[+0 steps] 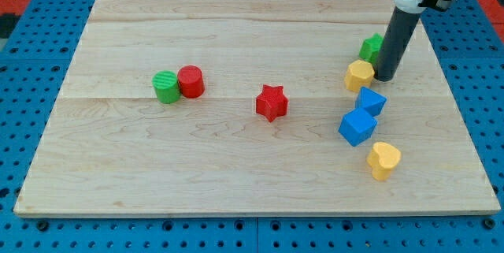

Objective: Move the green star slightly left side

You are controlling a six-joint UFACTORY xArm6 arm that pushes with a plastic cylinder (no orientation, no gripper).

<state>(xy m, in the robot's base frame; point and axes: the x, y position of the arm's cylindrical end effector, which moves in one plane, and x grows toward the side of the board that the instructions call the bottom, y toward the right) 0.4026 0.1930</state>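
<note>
1 block matters: green star (371,46), upper right of board, partly behind the rod. No jaws exist; tip (386,76) touches its right side, beside yellow block (359,74). Leftward push seems barely begun

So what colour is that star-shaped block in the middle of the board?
Red. The red star shows clearly in the camera view, the only one here, standing alone mid-board.

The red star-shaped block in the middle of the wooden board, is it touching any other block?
No, the red star-shaped block lies alone on the wooden board, with bare wood all around it.
</note>
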